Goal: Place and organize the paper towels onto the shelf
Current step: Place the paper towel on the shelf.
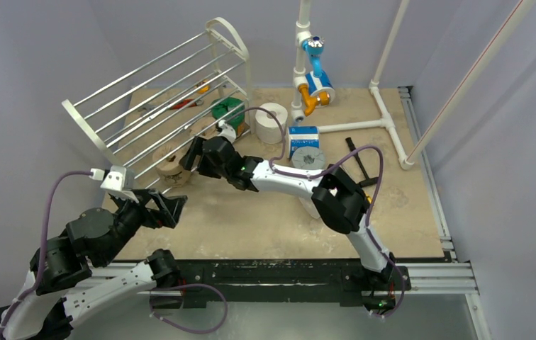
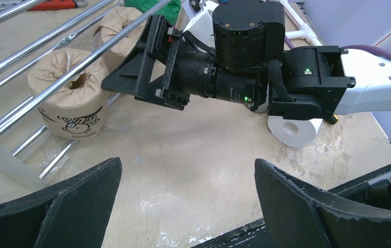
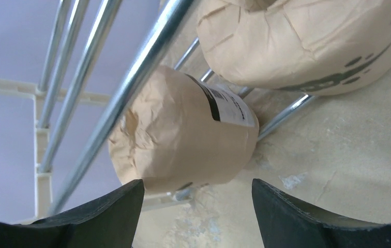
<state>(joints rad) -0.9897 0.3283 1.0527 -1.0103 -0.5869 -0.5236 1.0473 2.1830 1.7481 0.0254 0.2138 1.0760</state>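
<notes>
The shelf is seen at the upper left of the top view. Two tan paper towels are tucked among its lowest rods. The right gripper is held just in front of one, its fingers spread with nothing between them. The left gripper is spread wide too, holding nothing. A green roll is seen behind the shelf's rods, and a white roll on the table, right of the shelf.

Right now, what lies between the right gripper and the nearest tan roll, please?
A shelf rod crosses before the tan roll, shown in right wrist view.
</notes>
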